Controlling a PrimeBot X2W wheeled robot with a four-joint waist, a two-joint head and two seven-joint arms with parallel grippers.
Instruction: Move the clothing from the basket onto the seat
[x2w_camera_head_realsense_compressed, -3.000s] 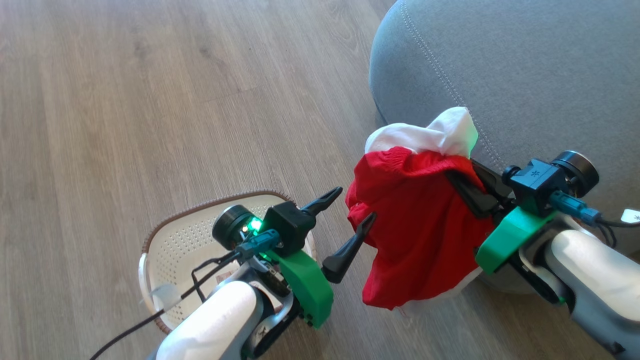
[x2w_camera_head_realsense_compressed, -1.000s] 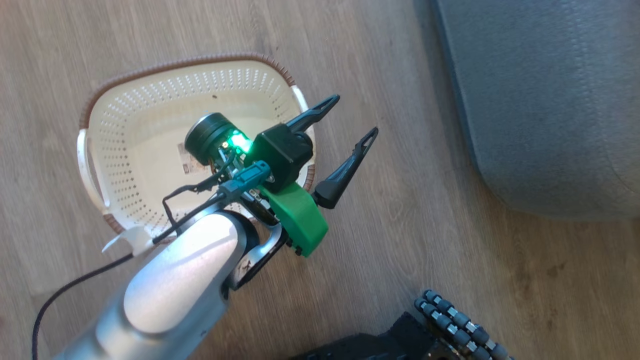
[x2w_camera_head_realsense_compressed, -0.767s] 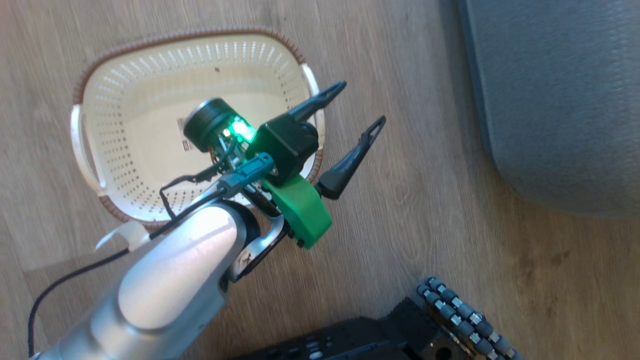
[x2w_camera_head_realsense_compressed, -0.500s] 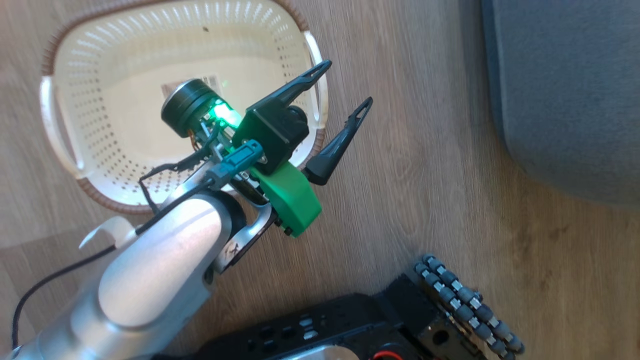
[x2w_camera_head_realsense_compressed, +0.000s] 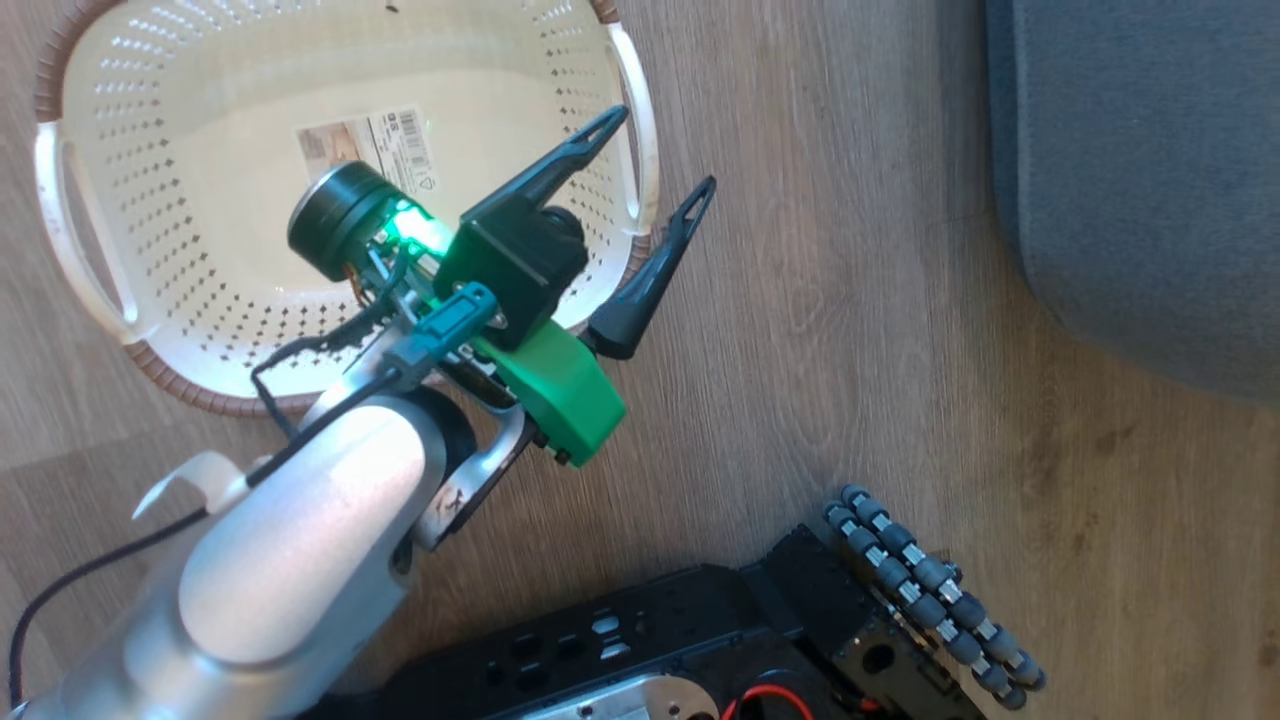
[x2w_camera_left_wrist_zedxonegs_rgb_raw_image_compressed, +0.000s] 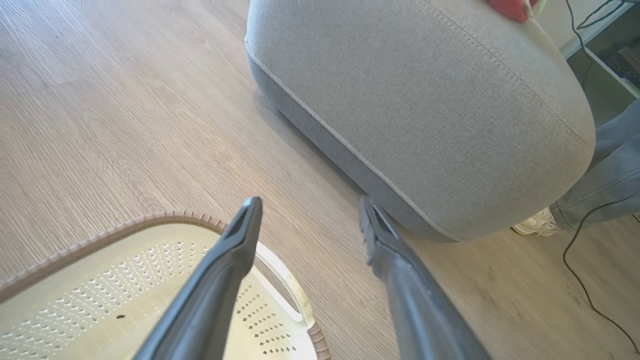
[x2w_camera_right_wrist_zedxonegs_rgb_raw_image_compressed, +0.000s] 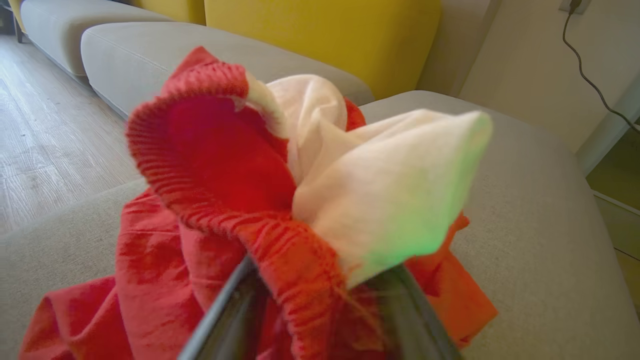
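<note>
- Left hand (x2w_camera_head_realsense_compressed: 664, 148), its two dark fingers spread wide and holding nothing, hovers above the right rim of the basket (x2w_camera_head_realsense_compressed: 200, 395). The basket sits on the wooden floor (x2w_camera_head_realsense_compressed: 850, 350) near the seat (x2w_camera_head_realsense_compressed: 1150, 150).
- Nothing covers the basket's perforated bottom, and its printed label (x2w_camera_head_realsense_compressed: 365, 150) is in plain sight. No fabric shows inside it in the head view.
- Right hand (x2w_camera_right_wrist_zedxonegs_rgb_raw_image_compressed: 320, 270) is up over the seat, its fingers (x2w_camera_right_wrist_zedxonegs_rgb_raw_image_compressed: 222, 312) flanking the bunched red waistband of the clothing (x2w_camera_right_wrist_zedxonegs_rgb_raw_image_compressed: 210, 165). Folds hide the tips, but the fingers are opening to let go of the cloth.
- Lower folds of the clothing, red with a white panel, drape onto the grey cushion on both sides of the hand. The left wrist view catches a scrap of red on the seat's far top edge.
- Judged from this, the transfer is all but done: the garment is out of the basket and resting on the seat. What remains is for the right hand to get clear of the fabric and draw away without dragging it off.
- A person's denim leg and pale shoe (x2w_camera_left_wrist_zedxonegs_rgb_raw_image_compressed: 537, 227) stand beyond the seat.
</note>
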